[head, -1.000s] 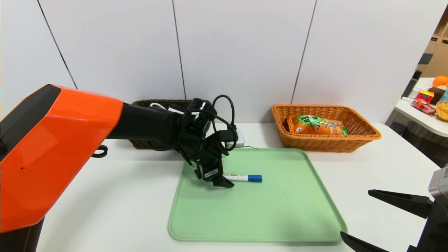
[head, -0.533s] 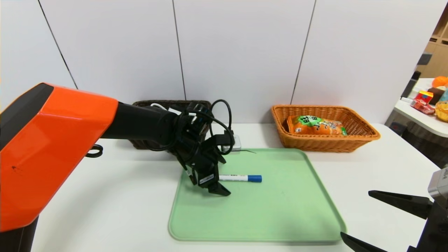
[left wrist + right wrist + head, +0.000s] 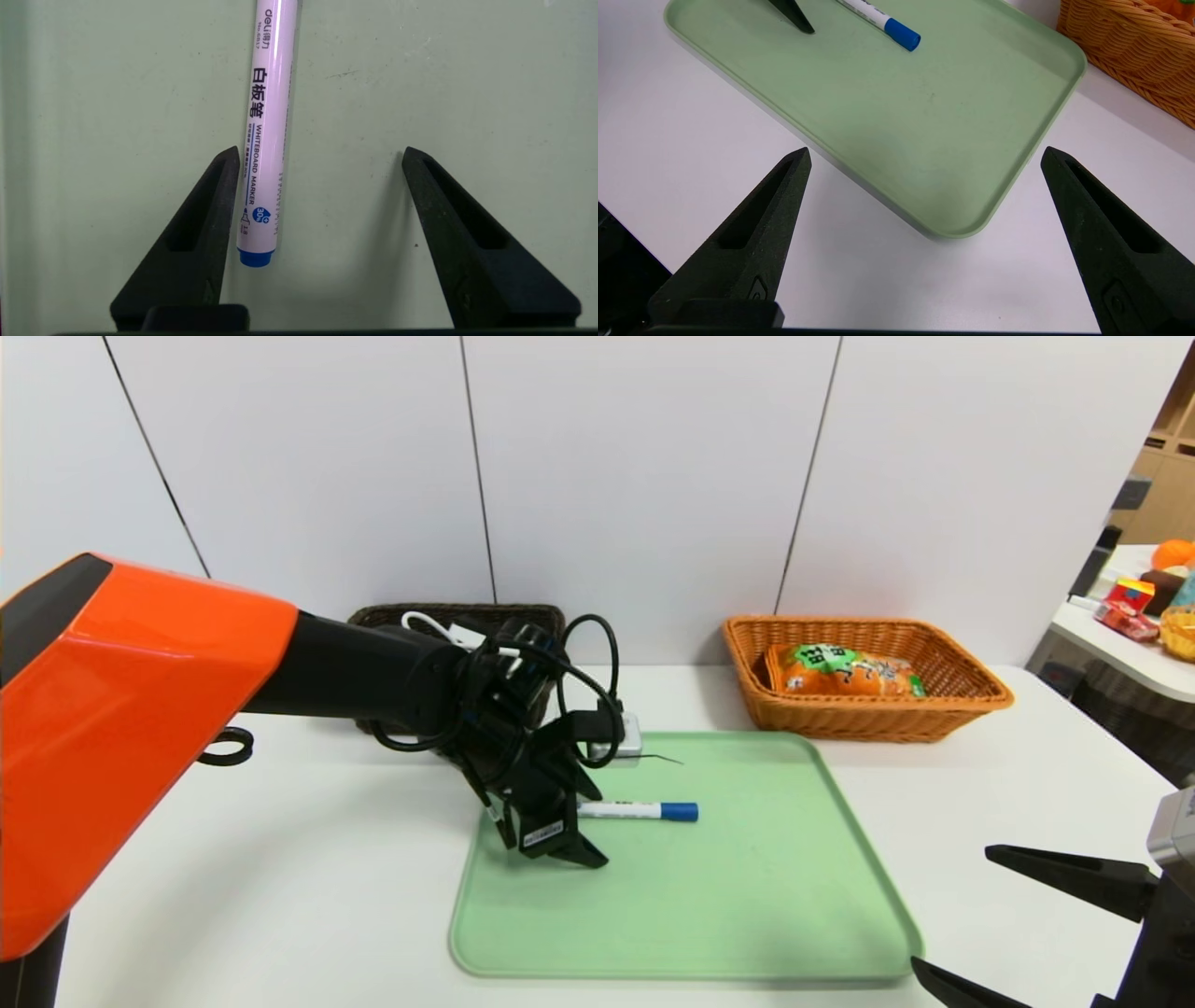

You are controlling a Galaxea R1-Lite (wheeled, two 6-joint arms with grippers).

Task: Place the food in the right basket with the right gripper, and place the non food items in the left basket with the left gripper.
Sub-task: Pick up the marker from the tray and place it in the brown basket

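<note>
Green tray (image 3: 747,896), blue-capped white marker (image 3: 635,811)

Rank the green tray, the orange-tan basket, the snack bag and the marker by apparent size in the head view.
1. Green tray
2. Orange-tan basket, farther back, so its true size may be understated
3. Snack bag
4. Marker, partly hidden by the left gripper

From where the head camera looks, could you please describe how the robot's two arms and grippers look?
The left arm has a glossy orange shell, then a black forearm wrapped in looping black cables. The left gripper is black, with pointed triangular fingers and a small white label. The right gripper has the same black, hollowed, wedge-shaped fingers and a silver-grey box on its wrist.
</note>
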